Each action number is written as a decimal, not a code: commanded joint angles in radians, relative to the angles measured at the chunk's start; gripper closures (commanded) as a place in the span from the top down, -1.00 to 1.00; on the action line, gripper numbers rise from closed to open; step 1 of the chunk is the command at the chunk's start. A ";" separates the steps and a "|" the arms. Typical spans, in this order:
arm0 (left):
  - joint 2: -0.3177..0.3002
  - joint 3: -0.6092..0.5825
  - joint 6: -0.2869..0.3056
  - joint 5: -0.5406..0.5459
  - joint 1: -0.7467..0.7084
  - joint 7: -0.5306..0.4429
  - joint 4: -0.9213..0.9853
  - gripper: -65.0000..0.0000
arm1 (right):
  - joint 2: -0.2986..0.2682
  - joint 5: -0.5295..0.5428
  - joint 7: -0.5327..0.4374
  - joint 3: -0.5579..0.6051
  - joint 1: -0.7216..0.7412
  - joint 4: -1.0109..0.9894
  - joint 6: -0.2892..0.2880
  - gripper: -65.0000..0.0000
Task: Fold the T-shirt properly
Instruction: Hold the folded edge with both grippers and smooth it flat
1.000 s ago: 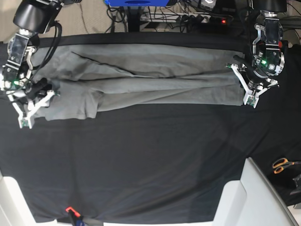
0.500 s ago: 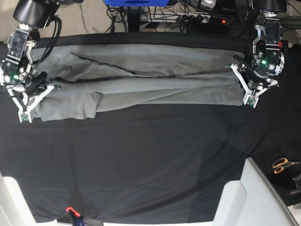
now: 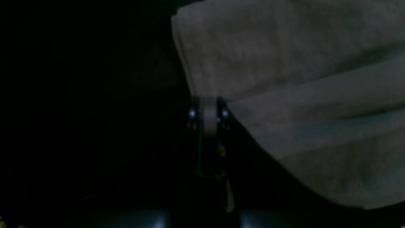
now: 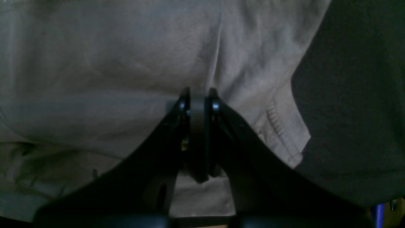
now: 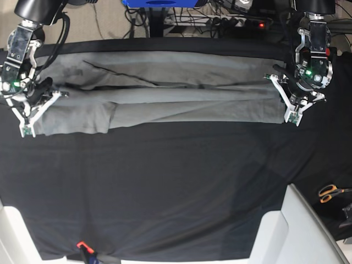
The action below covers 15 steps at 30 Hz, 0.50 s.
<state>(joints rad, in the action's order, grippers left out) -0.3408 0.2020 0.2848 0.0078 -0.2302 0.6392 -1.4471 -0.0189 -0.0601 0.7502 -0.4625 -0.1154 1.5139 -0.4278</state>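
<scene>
Black cloth [image 5: 176, 187] covers the table from edge to edge, and on its far half I see one grey T-shirt [image 5: 165, 96] stretched into a long, folded band between my two arms. Both arms reach down from the far corners, wrists bent toward the cloth. The left pincer [image 5: 291, 107] is pressed together on the shirt's end at the base view's right; its wrist view shows fabric between the tips. The right pincer [image 5: 34, 110] is pinching the opposite end. Beyond the table lie cables; one pair of orange-handled scissors [image 5: 330, 192] sits off to the side.
</scene>
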 commanded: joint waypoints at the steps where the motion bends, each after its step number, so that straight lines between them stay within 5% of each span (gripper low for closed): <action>1: -0.017 0.009 -0.009 -0.004 0.009 -0.009 -0.014 -1.00 | -0.011 -0.002 -0.016 -0.002 0.003 0.037 0.001 -1.00; 6: -0.016 0.009 -0.009 -0.004 0.009 -0.009 -0.014 -1.00 | -0.011 0.092 -0.008 -0.006 -0.007 0.093 -0.067 -1.00; 15: -0.016 0.011 -0.009 -0.004 0.009 -0.009 -0.014 -1.00 | -0.008 0.095 0.128 -0.009 -0.010 0.182 -0.039 -1.00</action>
<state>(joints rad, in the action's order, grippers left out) -0.3405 0.2020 0.2848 0.0078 -0.2302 0.6395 -1.4471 -0.0162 0.0299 0.8886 -0.4656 -0.1337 1.6752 -0.4713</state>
